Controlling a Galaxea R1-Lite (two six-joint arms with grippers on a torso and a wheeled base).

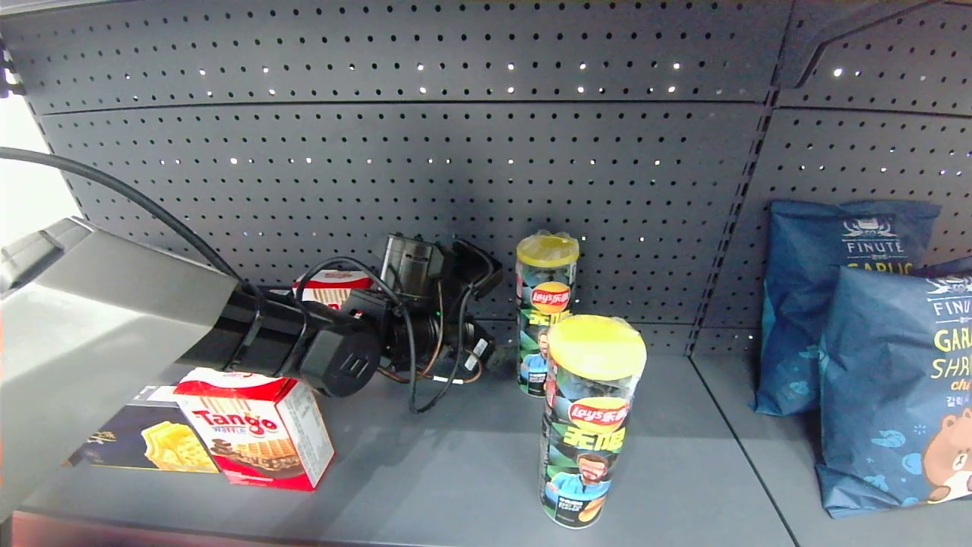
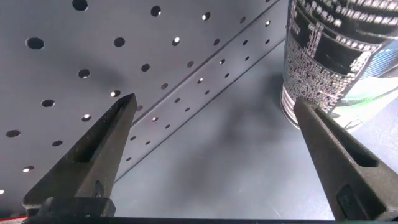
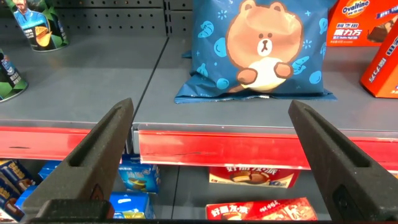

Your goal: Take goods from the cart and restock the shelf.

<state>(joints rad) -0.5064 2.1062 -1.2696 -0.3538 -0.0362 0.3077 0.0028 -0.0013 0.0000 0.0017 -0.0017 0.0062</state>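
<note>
Grey perforated back panel (image 1: 456,167) and grey metal shelf (image 1: 456,471), head view: two tall cylindrical yellow-lidded chip cans stand upright mid-shelf, the near chip can (image 1: 592,425) towards the front and the far chip can (image 1: 547,311) by the panel. The black left arm (image 1: 288,342) ends just left of the far chip can, past a red-and-white wafer box (image 1: 258,437). Blue snack bags (image 1: 888,380) stand at right. Left wrist view: left gripper (image 2: 214,106), fingers spread and empty, faces the panel beside the far chip can. Right wrist view: right gripper (image 3: 211,106), spread wide and empty, hangs before the shelf's red edge strip (image 3: 217,146), with a blue bear-printed bag (image 3: 261,50) beyond.
</note>
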